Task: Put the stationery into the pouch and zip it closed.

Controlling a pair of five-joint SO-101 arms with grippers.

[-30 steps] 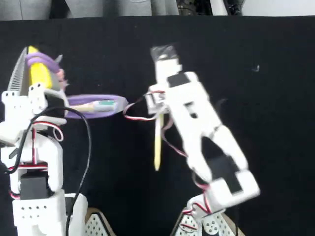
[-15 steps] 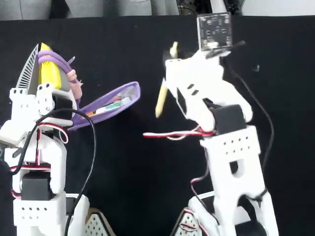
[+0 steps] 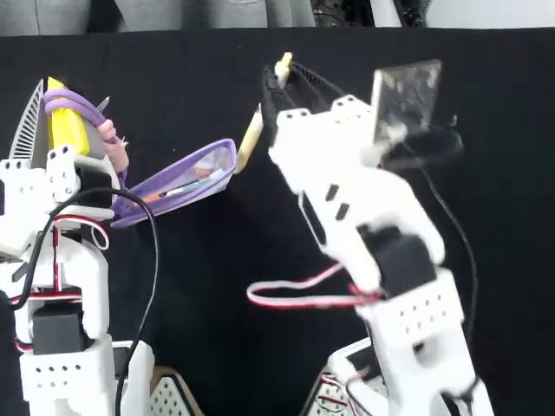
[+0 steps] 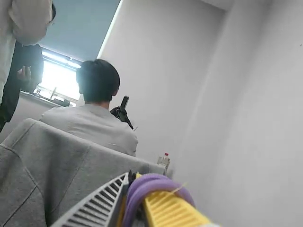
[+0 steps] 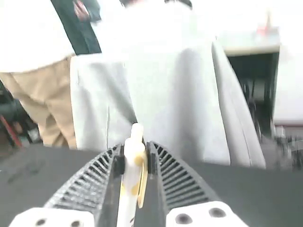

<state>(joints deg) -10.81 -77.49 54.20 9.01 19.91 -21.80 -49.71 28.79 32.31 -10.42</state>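
Right jaws pinched tight on the pale yellow slim pen [image 3: 251,137]; right gripper [image 5: 135,149] sits high over the far middle of the black table [image 3: 494,173]. Left gripper [image 3: 61,117] is at far left, its jaws clamped on one end of the purple fabric zip pouch [image 3: 211,163]. The pouch sticks out to the right from there with its mouth gaping (coloured stationery pieces [image 3: 178,189] already inside, we think).

Key relation: the pen's long axis runs steeply and its free lower tip points near-left. We see that tip just beside the pouch's open right end, and cannot tell if they touch. The pouch mouth lies left of the tip. We judge the right arm, being nearer, slides the pen in along its axis while the left only holds.
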